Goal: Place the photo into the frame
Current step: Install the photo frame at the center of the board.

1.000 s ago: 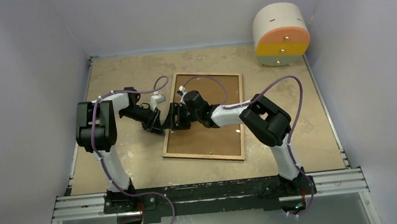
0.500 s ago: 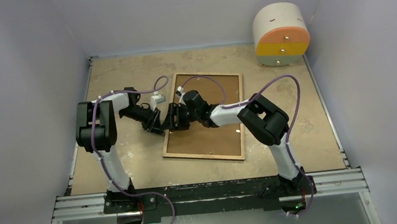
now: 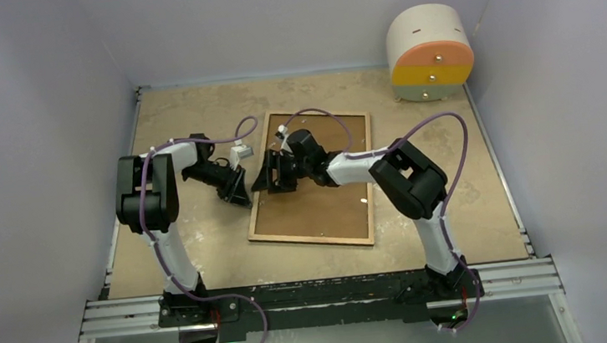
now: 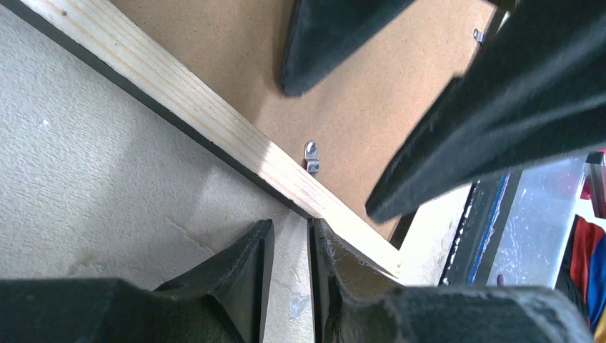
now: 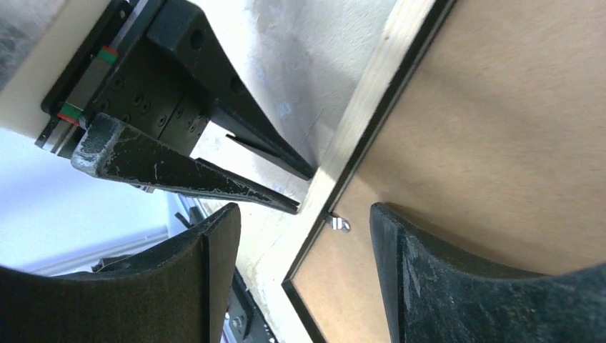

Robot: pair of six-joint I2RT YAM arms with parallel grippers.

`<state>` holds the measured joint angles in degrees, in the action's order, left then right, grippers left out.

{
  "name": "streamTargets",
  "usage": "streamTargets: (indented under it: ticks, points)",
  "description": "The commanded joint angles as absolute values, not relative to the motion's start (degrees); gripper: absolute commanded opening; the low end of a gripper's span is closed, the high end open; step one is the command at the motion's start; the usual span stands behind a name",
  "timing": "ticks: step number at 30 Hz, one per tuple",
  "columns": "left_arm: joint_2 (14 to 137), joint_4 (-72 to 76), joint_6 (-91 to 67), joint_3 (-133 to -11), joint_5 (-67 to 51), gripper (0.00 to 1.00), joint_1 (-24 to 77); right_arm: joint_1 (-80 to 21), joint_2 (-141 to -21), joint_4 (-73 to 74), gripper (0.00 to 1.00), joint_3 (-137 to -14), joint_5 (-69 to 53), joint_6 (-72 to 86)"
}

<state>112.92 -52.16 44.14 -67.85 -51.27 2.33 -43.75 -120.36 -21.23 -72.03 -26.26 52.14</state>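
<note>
Both arms work the left rail of the frame (image 3: pixel 311 179), lying back-up on the surface (image 3: pixel 176 108): left gripper (image 4: pixel 286 275) nearly pressed together beside it, right gripper (image 5: pixel 300 268) spread above a small clip (image 4: pixel 311 156) that needs careful turning.

Beige mottled table (image 3: pixel 185 107), scuffed w/ pale patches, walled by plain white panels L, R & back. Far R corner: small round-topped chest of three drawers standing upright, white body, flat face banded orange / yellow / pale grey, w/ small knobs down the middle. Near edge: metal rail (image 3: pixel 320 296) running across, black mounting plate on it. Below rail, a grey floor strip.
</note>
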Motion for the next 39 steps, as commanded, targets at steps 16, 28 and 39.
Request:
streamTargets:
  ticks: [16,28,39]
  points:
    - [111.8,-52.3,46.2,-67.2,-51.4,0.27,2.6,-48.0,-115.9,-20.4,0.69,-66.7,-22.7,51.5]
    - [111.5,-52.5,46.4,-67.2,-51.5,0.27,2.6,-49.3,-120.1,-19.6,0.67,-70.2,-19.9,52.1]
    - [111.6,-52.6,46.7,-67.2,-51.8,0.27,2.6,-49.3,-120.6,-18.2,0.65,-70.9,-15.1,50.7]
